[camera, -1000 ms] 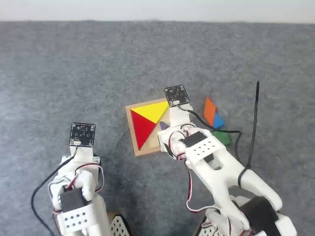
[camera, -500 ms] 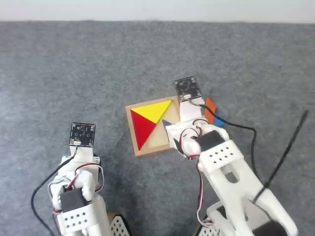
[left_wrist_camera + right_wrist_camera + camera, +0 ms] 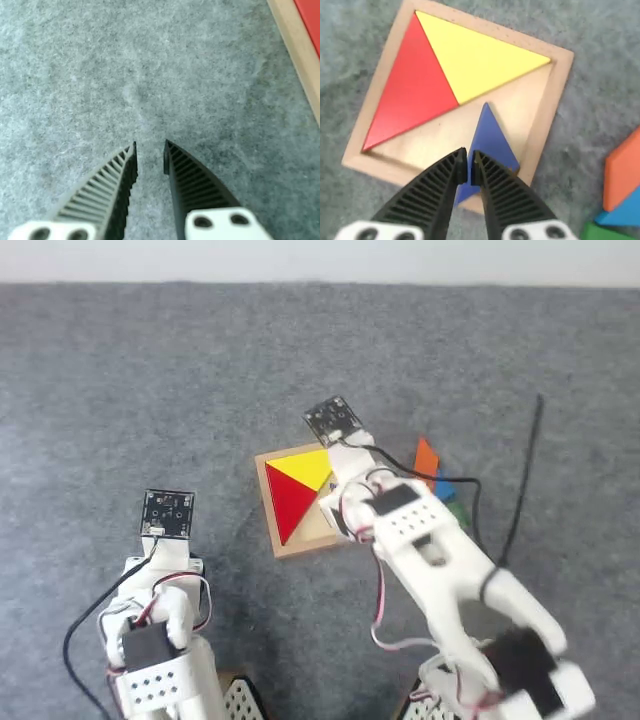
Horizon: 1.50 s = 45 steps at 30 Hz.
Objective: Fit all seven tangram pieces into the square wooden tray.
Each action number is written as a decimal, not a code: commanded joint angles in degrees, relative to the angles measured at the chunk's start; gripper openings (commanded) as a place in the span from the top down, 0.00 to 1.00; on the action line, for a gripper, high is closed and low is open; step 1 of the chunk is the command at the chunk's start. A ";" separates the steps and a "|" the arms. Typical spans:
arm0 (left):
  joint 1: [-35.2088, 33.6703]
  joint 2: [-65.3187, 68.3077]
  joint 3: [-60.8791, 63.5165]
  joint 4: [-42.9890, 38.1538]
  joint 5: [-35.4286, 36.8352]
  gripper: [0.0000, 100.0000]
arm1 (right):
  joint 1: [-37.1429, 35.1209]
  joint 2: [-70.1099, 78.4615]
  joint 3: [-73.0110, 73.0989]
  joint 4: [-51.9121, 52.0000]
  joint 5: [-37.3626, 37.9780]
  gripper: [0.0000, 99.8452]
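Wooden tray lies at mid-table, and we read the scene from the left. First comes the left gripper, low over bare grey carpet short of the tray's edge. Its fingers are slightly apart with nothing between them, and we judge it is parked there to leave the tray free for the other arm. Inside the tray, the red triangle takes the left portion and the yellow triangle lies flush against it along one edge. Both sit flat against the rim, the large shapes filling the corners. Next, the dark blue triangle points its tip at the seam between them while its wide end rides over the rim, so we judge it not yet seated. The right gripper hovers just above that triangle, fingers pressed almost together and gripping nothing, a pose we read as suited to nudging rather than lifting. Farthest right, on the carpet beside the tray, an orange piece, a light blue piece and a green piece lie bunched together near the right arm. Our count: one tray, two arms, six pieces, three at the tray and three outside.
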 commanded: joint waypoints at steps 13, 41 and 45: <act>-0.35 -0.70 -0.40 0.35 -0.53 0.91 | -0.48 17.27 -18.37 3.56 4.13 0.80; -0.35 -0.70 -0.40 0.35 -0.53 0.91 | 8.04 14.81 -23.30 8.13 2.37 0.94; -0.35 -0.70 -0.40 0.35 -0.53 0.91 | 8.31 14.81 -24.97 11.65 1.76 0.87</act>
